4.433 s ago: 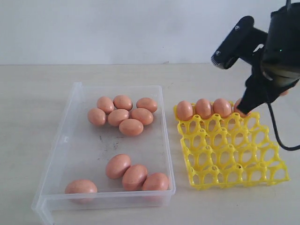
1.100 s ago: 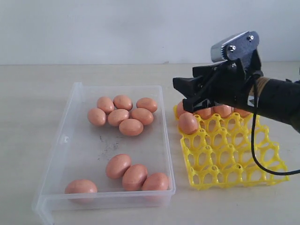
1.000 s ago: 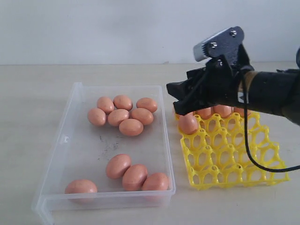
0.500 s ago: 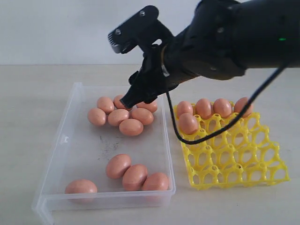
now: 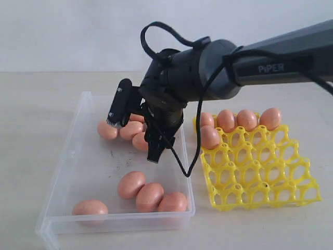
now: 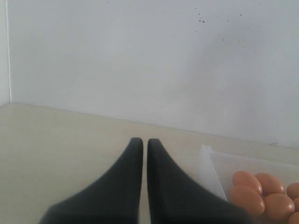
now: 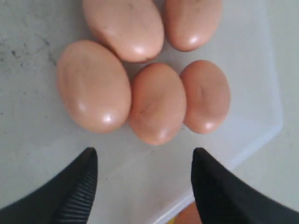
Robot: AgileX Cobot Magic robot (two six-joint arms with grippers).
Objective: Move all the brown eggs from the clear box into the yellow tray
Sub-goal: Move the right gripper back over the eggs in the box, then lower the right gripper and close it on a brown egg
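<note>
My right gripper (image 5: 132, 140) hangs open over the far group of brown eggs (image 5: 107, 130) inside the clear box (image 5: 83, 156), and the arm hides part of that group. In the right wrist view its two fingertips (image 7: 90, 156) stand wide apart with bare box floor between them, and several eggs (image 7: 156, 102) lie just beyond. More eggs (image 5: 149, 196) lie near the box's front wall. The yellow tray (image 5: 260, 177) holds several eggs (image 5: 246, 119) along its far row and one (image 5: 209, 137) in the second row. My left gripper (image 6: 141, 140) is shut, over the table beside a box corner (image 6: 208, 158).
The tray stands close to the right of the box, its left edge almost at the box wall (image 7: 261, 140). A black cable (image 5: 179, 166) loops from the right arm down over the box's right wall. A pale wall rises behind the table.
The right arm has swung left from above the tray to the box and dropped low over the far egg cluster, jaws still open. A fifth egg sits in the tray's second row.
</note>
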